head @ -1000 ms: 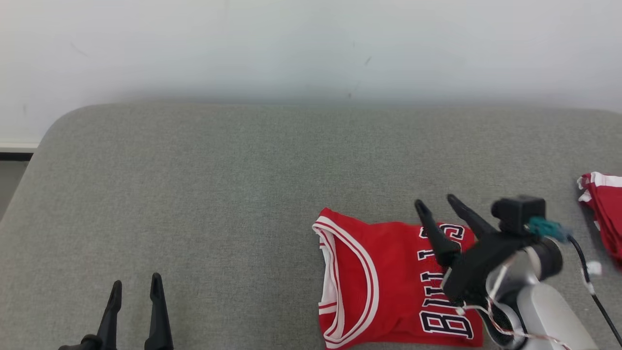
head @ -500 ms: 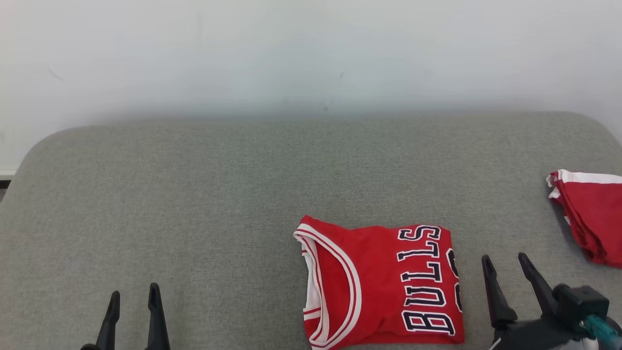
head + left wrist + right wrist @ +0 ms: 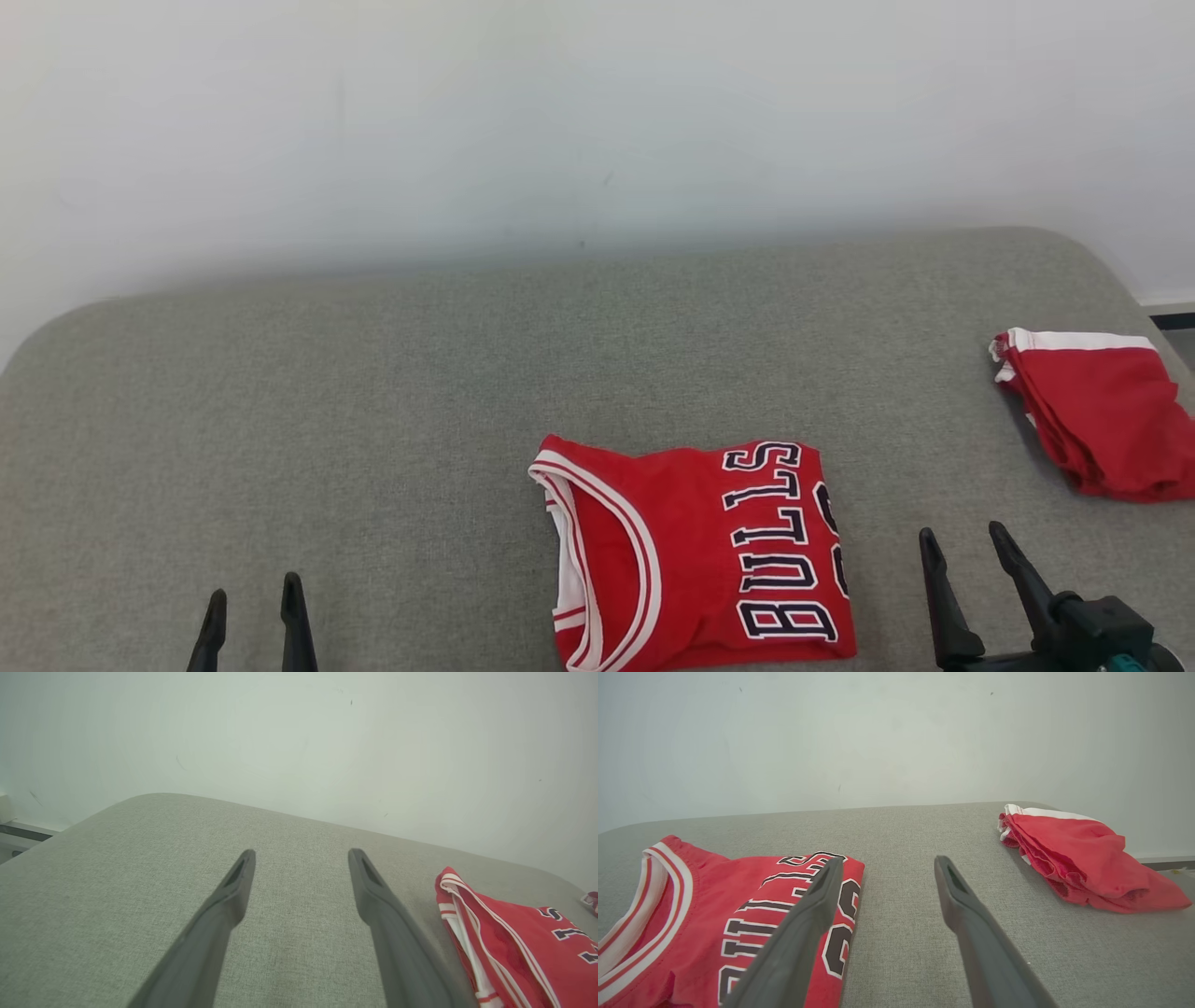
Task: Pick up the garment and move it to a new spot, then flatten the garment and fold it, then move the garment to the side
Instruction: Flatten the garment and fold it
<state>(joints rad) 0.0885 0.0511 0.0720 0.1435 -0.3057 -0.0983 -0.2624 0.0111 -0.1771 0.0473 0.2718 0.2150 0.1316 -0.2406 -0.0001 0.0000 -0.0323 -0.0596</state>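
The garment [image 3: 695, 555], a red jersey with white trim and dark "BULLS" lettering, lies folded flat on the grey cushion near the front middle; it also appears as the jersey [image 3: 714, 924] and jersey [image 3: 509, 952]. My right gripper [image 3: 963, 539] stands open just right of the jersey, empty, apart from the cloth; in its wrist view the right gripper [image 3: 885, 865] has its left finger over the jersey's edge. My left gripper [image 3: 254, 595] is open at the lower left, far from the jersey, with nothing between its fingers, as the left gripper [image 3: 301, 856] also reveals.
A second red garment with a white band [image 3: 1092, 411] lies bunched at the cushion's right edge, also the red bundle [image 3: 1078, 854]. The grey cushion [image 3: 373, 420] has rounded corners and a pale wall [image 3: 597, 121] behind it. Open cushion stretches left of the jersey.
My right gripper has drawn back off the jersey to the lower right, leaving it lying flat. The head camera has turned right, so everything sits further left in view.
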